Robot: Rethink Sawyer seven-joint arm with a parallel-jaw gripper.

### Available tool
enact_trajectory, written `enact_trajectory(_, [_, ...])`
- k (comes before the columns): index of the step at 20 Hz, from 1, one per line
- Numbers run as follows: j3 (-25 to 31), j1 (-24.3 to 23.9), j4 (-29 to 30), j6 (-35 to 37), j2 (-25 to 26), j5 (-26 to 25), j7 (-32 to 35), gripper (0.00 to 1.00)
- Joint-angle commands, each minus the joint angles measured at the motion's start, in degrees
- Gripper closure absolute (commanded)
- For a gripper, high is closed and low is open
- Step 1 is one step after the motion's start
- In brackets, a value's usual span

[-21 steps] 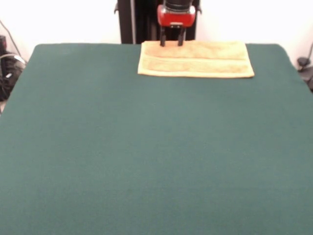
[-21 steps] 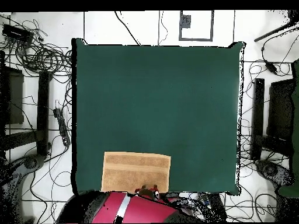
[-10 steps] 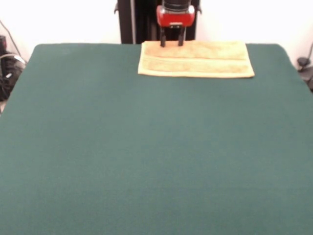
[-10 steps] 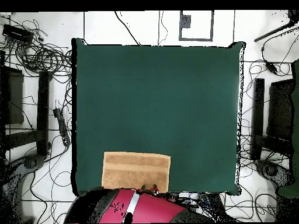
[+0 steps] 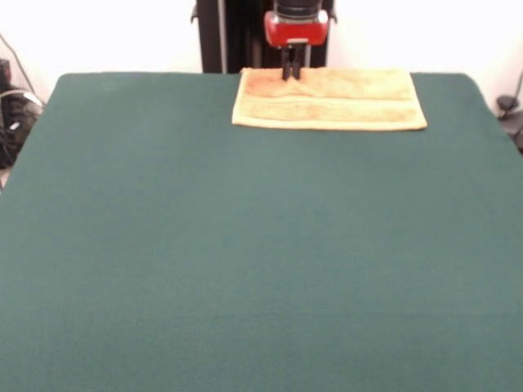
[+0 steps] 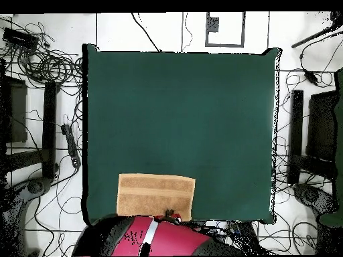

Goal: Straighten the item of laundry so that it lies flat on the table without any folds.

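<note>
Pinched shut on the towel (image 5: 328, 100) at its far edge, gripper (image 5: 290, 74) somewhat off centre; long axis across the table (image 5: 245, 245)

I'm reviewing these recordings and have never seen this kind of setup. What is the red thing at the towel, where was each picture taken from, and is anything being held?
The red and black thing is a robot arm; the part at its tip is its gripper, a two-fingered clamp. One picture looks across the table towards the robot. The other looks straight down, with the robot's base at the bottom, so the two views are turned half round against each other. On the dark green table lies one orange-tan towel, at the edge nearest the robot and folded into a flat rectangle. The gripper's fingers are pinched together on the towel's edge closest to the robot, where the cloth bunches up slightly. Nothing else lies on the table.
</note>
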Motion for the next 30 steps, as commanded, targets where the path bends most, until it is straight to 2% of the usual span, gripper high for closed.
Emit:
enact_trajectory(1, [6.33, 2.75, -9.7, -8.67, 4.4, 2.13, 6.96, 1.0])
enact_trajectory(11, [4.21, 4.72, -10.13, -10.05, 4.74, 3.6, 6.38, 1.0])
enact_trajectory(15, [3.43, 5.5, -10.26, -8.07, 4.52, 5.63, 7.39, 1.0])
enact_trajectory(21, [2.29, 6.74, -9.98, -9.49, 4.4, 8.96, 8.94, 1.0])
enact_trajectory(30, [4.5, 5.05, -12.78, 0.28, 0.86, 7.34, 6.89, 1.0])
